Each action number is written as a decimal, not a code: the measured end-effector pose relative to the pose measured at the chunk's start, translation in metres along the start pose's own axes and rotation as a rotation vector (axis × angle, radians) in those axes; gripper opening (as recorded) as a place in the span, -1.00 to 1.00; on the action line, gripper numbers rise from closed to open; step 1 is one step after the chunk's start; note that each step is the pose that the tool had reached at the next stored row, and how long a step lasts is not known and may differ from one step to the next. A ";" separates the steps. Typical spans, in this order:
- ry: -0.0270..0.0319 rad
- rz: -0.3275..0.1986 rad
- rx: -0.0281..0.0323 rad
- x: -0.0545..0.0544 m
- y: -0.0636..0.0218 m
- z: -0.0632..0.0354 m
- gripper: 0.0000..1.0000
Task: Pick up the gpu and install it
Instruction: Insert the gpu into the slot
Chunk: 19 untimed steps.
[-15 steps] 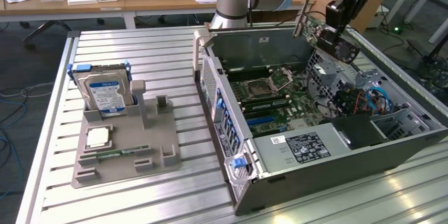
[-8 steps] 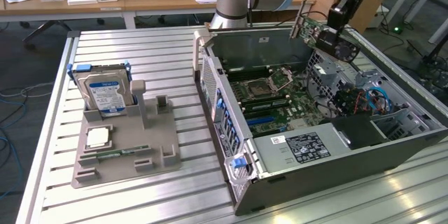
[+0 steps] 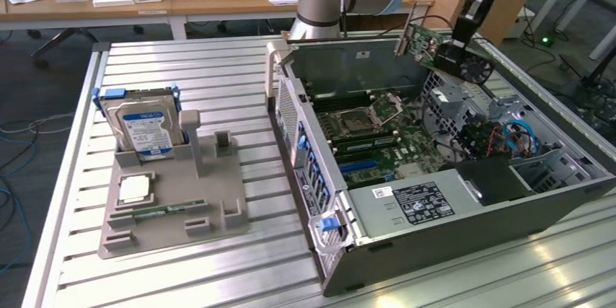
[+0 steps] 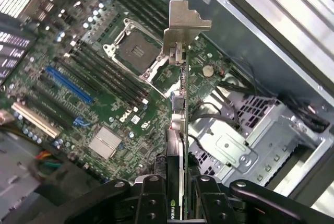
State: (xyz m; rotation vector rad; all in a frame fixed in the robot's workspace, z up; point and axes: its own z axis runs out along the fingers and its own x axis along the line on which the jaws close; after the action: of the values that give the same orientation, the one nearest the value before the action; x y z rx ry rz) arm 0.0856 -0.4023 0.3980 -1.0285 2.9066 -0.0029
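The gpu (image 3: 441, 51) is held in the air above the open computer case (image 3: 452, 250), over its motherboard (image 4: 104, 93). It is pinched edge-on by the gripper (image 4: 177, 203), with the metal bracket (image 4: 183, 25) at the far end.

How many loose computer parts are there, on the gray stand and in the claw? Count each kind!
hard drive: 1
silver square chip: 1
memory stick: 1
gpu, held by the claw: 1
Total: 4
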 end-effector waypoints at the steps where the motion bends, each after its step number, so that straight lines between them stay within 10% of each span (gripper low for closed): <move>1: -0.0004 -0.018 -0.0010 0.000 0.0000 0.0003 -0.48; 19: -0.0074 -0.346 -0.0188 0.000 0.0001 0.0050 -0.48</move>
State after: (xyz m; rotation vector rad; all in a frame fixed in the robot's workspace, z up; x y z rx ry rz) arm 0.0856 -0.4023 0.3930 -1.5139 2.6866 0.0127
